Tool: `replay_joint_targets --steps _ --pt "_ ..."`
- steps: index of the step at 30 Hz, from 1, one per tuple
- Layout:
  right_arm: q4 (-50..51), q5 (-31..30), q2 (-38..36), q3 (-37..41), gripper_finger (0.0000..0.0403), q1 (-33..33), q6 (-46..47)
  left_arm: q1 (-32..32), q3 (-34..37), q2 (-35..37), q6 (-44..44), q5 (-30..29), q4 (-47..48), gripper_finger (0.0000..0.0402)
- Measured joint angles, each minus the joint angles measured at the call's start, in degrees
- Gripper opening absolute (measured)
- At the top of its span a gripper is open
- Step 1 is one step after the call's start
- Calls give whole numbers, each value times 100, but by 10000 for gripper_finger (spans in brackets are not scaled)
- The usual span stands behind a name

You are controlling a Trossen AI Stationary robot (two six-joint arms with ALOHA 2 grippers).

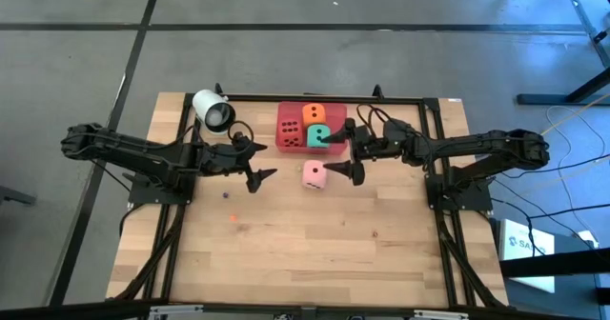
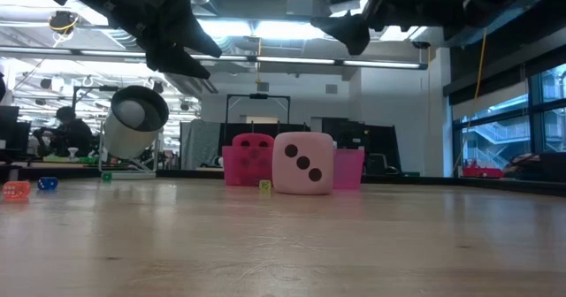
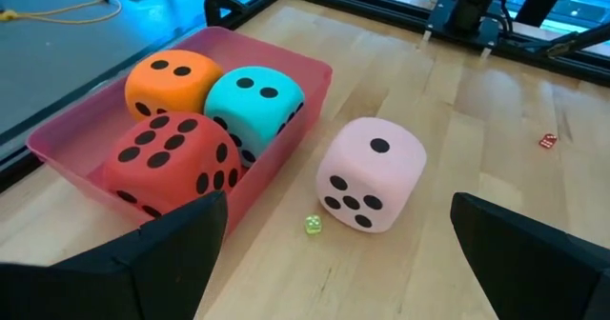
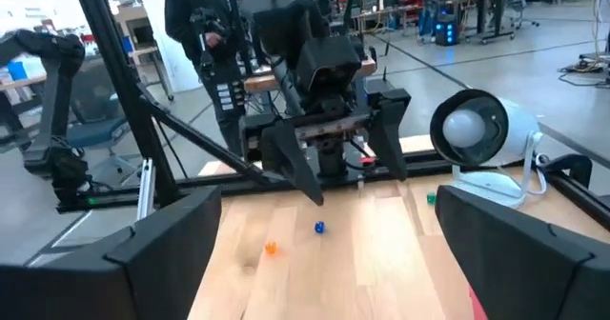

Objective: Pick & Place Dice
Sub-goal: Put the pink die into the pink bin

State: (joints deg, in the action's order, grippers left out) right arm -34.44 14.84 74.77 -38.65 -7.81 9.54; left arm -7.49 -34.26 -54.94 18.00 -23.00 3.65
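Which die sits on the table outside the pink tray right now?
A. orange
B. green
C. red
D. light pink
D: the light pink die rests on the bare wood beside the tray, while the red die, orange die and green die lie inside it.

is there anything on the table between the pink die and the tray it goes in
Almost nothing. The light pink die sits on the bare table just beside the pink tray, which already holds the red, orange and green dice. Only a tiny yellow-green die lies near the gap, off to the side. Both grippers, left and right, are open and empty.
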Motion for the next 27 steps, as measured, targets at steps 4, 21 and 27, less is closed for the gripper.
replay_joint_targets --steps 4,21,27 --pt "300 -112 1 0 386 4 -191 1 0 0 -24 -2 1 400" --pt "779 -639 4 -167 386 -151 -23 -1 25 0 56 -13 2 400" --pt "2338 -1083 121 -970 386 75 -983 1 281 -94 -111 -28 -164 400"
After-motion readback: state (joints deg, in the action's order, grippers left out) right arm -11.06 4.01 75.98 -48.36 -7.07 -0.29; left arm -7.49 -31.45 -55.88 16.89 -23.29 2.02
